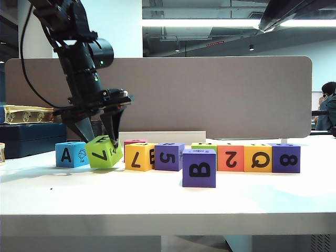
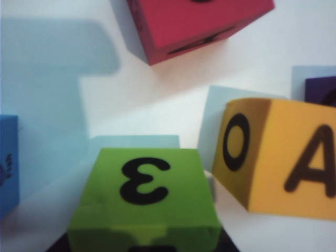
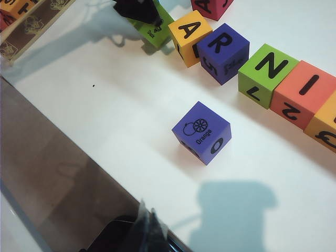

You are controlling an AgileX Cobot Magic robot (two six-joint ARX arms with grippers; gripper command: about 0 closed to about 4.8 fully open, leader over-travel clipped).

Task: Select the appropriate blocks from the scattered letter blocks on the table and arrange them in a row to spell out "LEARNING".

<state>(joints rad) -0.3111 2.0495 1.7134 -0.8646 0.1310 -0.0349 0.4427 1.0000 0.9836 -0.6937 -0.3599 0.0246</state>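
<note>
My left gripper (image 1: 100,134) comes down at the left end of the row, shut on a lime green letter block (image 1: 103,152) that hangs tilted between the blue A block (image 1: 71,154) and a yellow block (image 1: 139,156). In the left wrist view this green block (image 2: 144,199) fills the space between the jaws. The row runs on through a purple block (image 1: 168,156), an orange-red block (image 1: 230,158), a yellow Q block (image 1: 258,158) and a purple 8 block (image 1: 286,157). The right wrist view shows tops reading A (image 3: 190,37), R (image 3: 223,52), N (image 3: 268,73), I (image 3: 304,100). My right gripper (image 3: 149,226) hovers shut and empty over the table's front edge.
The purple B cube (image 1: 199,167) stands alone in front of the row, and it is one of two purple cubes (image 3: 202,132) in the right wrist view. A red block (image 2: 194,23) lies behind the row. The grey-brown partition (image 1: 210,94) closes the back; a dark box (image 1: 26,136) sits far left.
</note>
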